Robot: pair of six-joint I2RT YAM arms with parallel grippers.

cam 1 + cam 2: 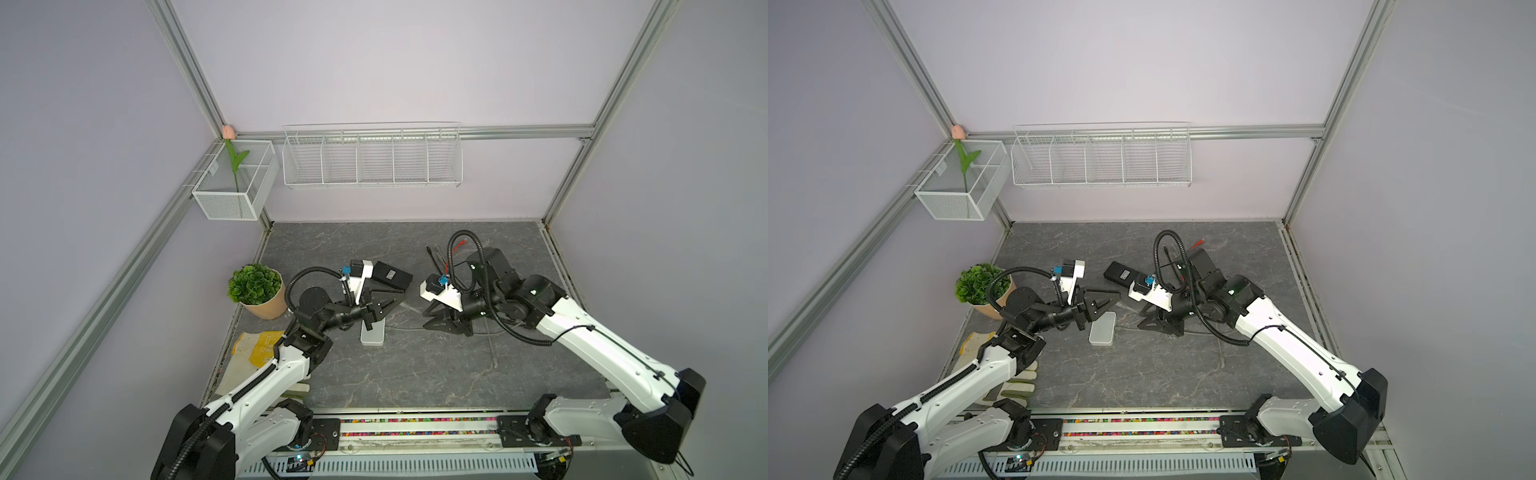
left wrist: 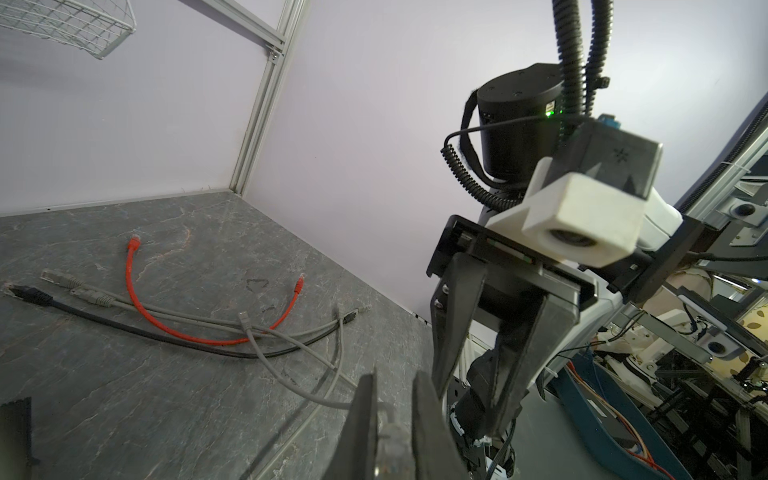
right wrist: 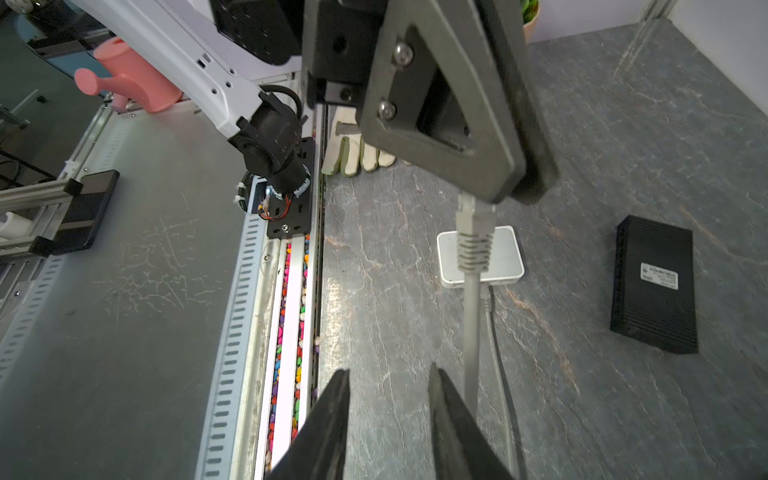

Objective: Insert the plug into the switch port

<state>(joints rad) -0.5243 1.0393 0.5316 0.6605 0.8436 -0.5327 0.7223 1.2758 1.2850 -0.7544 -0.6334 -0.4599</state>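
Observation:
My left gripper is shut on a grey plug with a ribbed boot. Its grey cable hangs down and runs just outside one finger of my right gripper. That gripper is open, with only bare table between its fingers. Under the held plug, a small white box lies on the table. A flat black box with a label lies further back. I cannot tell which of them is the switch, and no port shows on either.
Several loose cables, red, black and grey, lie at the back right. A potted plant and work gloves sit at the left edge. Wire baskets hang on the back wall. A rail of coloured pebbles borders the front.

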